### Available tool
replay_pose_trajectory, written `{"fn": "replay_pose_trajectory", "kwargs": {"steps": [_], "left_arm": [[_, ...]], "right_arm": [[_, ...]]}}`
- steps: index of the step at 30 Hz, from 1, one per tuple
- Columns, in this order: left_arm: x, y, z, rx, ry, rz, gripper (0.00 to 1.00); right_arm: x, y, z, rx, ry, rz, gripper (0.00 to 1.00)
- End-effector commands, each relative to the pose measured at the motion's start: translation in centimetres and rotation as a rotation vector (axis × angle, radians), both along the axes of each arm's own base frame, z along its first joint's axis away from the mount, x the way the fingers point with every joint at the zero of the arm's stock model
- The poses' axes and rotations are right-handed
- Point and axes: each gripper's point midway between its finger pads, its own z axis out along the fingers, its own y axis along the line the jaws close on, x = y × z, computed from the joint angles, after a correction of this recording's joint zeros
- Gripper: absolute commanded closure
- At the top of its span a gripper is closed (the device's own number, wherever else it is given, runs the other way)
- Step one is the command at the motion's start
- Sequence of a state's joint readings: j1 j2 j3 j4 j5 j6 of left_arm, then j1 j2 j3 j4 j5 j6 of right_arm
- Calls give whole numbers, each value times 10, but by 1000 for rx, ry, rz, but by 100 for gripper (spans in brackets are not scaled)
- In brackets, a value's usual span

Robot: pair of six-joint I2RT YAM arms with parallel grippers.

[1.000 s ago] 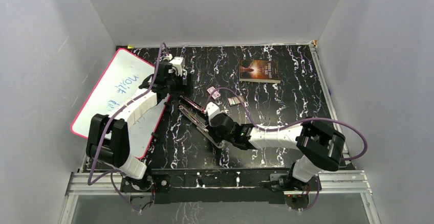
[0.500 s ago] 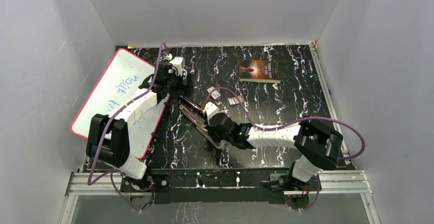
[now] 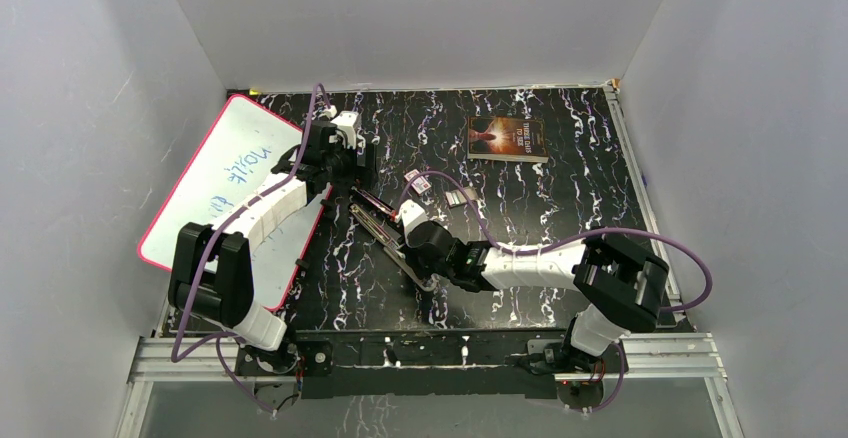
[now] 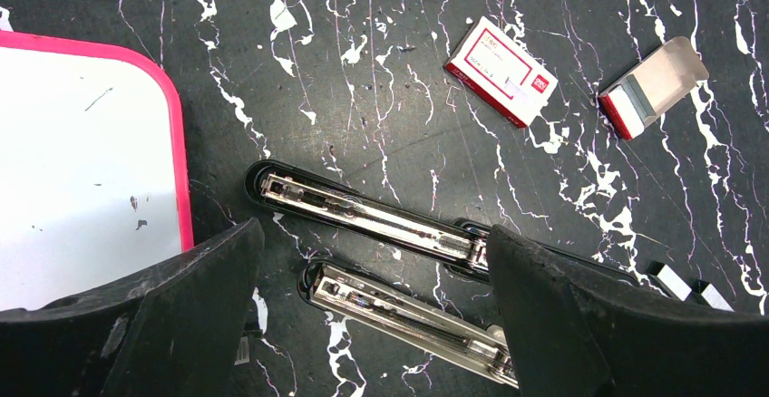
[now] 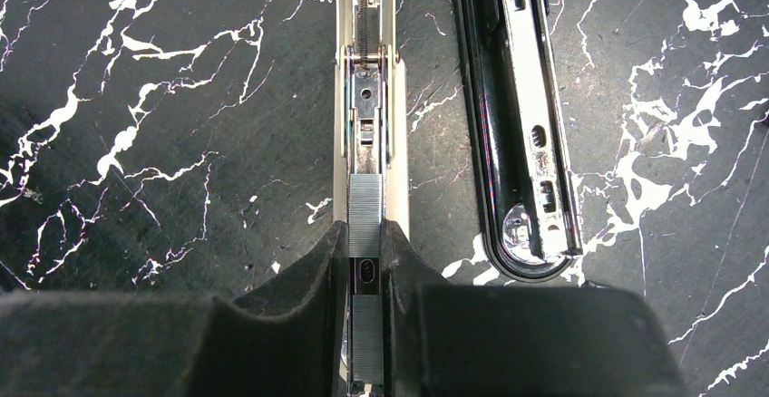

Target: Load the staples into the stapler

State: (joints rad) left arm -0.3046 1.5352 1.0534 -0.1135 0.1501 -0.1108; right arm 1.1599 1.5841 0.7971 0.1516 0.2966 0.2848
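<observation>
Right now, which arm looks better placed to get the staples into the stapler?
The right. The right pincer is shut on the staples, directly over the channel of the open stapler. The left pincer hangs open, holding nothing.

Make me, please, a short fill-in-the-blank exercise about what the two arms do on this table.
1. The right gripper is ____ on the staples.
2. The left gripper hangs ____ above the stapler.
3. The whiteboard has a ____ border.
Missing words: shut; open; pink.
</observation>
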Motion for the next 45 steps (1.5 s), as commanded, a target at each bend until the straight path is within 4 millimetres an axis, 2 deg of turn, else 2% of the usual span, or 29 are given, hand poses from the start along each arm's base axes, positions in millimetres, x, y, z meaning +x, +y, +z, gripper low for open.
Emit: {"fn": "replay_pose_trajectory", "kwargs": {"steps": [1, 13, 18, 20, 23, 26, 37, 45], "left_arm": [[2, 0, 5, 1, -7, -10, 8], [2, -1, 5, -1, -8, -12, 8], [2, 0, 5, 0, -8, -10, 8], [2, 0, 5, -1, -8, -10, 8], [2, 0, 5, 2, -8, -11, 8], [2, 0, 5, 3, -8, -10, 8], [2, 1, 5, 4, -10, -10, 8], [2, 1, 6, 5, -10, -8, 8]], "right_arm": [[6, 9, 12, 17, -25, -13, 80], [8, 14, 35, 91, -52, -9, 63], [14, 15, 49, 124, -85, -25, 62], [20, 15, 52, 134, -89, -41, 66], [30, 14, 50, 136, -83, -60, 70], [36, 16, 45, 132, -65, -57, 70], [35, 31, 39, 145, -41, -8, 65], [36, 30, 29, 121, -34, -19, 66]]}}
